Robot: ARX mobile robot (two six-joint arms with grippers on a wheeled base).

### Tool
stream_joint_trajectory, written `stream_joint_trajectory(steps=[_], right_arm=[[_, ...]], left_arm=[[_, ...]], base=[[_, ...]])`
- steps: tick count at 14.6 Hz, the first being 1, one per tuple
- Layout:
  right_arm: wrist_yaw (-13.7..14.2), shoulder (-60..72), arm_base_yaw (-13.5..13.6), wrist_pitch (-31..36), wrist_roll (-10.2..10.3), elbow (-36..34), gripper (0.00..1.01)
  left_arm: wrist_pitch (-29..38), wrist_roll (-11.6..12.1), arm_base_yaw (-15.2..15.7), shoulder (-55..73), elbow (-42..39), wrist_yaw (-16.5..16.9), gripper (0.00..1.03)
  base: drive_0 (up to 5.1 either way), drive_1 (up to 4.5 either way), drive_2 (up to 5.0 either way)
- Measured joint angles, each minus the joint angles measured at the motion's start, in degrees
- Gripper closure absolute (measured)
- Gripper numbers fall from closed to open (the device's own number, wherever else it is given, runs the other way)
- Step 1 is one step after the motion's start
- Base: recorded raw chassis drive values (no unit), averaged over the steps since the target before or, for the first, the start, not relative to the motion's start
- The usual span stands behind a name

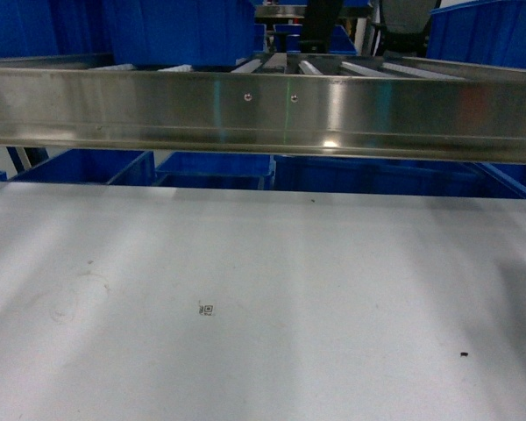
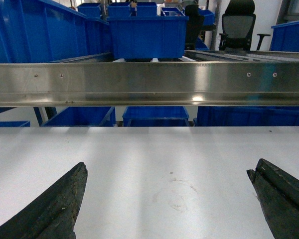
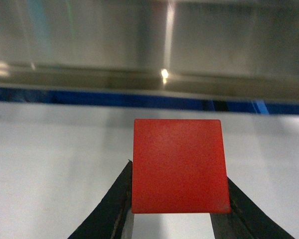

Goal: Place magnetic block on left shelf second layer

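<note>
red magnetic block [image 3: 178,166] clamped in right gripper [image 3: 178,211], blue crates [image 2: 147,35] behind steel rail [image 2: 149,83]

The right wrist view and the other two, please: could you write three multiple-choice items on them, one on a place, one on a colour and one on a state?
1. Where is the magnetic block?
A. on the white table
B. between the right pincer's fingers
C. in a blue crate

2. What colour are the crates behind the steel rail?
A. blue
B. green
C. grey

3. How is the left pincer?
A. shut on the block
B. shut, empty
C. open, empty

Answers:
1 B, the right pincer has a dark finger at each side of the block.
2 A, plainly blue in the left wrist view.
3 C, its fingers stand far apart over bare table.
</note>
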Motion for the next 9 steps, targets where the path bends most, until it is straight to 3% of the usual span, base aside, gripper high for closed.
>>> stream_joint_trajectory(steps=[2,6,9], right_arm=[[-1.7,-13.0,1.3,-3.9,0.2,-3.5,0.67],[-2.7,-30.3,1.2,-10.7,0.7,-8.5,0.67],[-1.6,-36.3,4.4,-11.5,-2.8,-12.0,0.67]], left_arm=[[0.0,0.0,0.0,0.0,0.0,0.0,0.05],[0.0,0.0,0.0,0.0,0.0,0.0,0.05],[0.0,0.0,0.0,0.0,0.0,0.0,0.05]], base=[[0.0,0.00,0.0],[0.0,0.00,0.0],[0.0,0.00,0.0]])
